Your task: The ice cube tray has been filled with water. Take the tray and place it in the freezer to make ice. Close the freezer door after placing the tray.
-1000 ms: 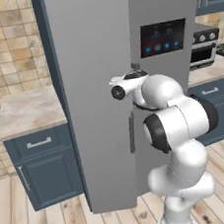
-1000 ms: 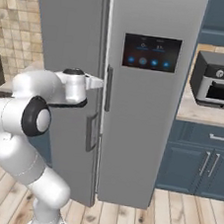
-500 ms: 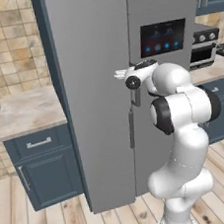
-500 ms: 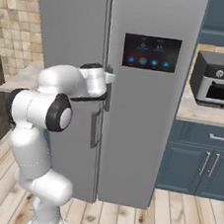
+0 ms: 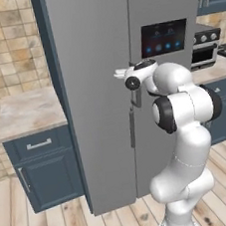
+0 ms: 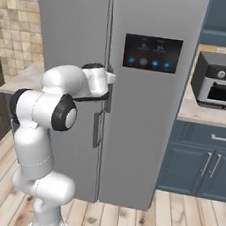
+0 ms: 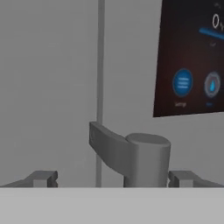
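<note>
The tall grey freezer (image 5: 114, 150) stands closed, both doors flush. The plain freezer door (image 5: 93, 77) (image 6: 70, 24) is on the left, and the door with the black display panel (image 6: 152, 53) (image 7: 192, 57) is on the right. My gripper (image 5: 119, 74) (image 6: 111, 77) (image 7: 113, 178) is up against the seam between the doors and is open. Its fingertips (image 7: 43, 178) stand on either side of the top end of a vertical bar handle (image 7: 146, 157), without closing on it. The ice cube tray and its water are out of view.
A stone counter (image 5: 27, 110) over dark blue drawers (image 5: 38, 144) lies to the freezer's left. To its right, a grey oven (image 6: 221, 83) sits on a counter above blue cabinets (image 6: 204, 161). Wooden floor (image 6: 181, 224) lies in front of the freezer.
My hand has swung right across the plain door to the seam and the handle, with the elbow rising. It has barely moved in the last half second. The plain door has swung shut.
</note>
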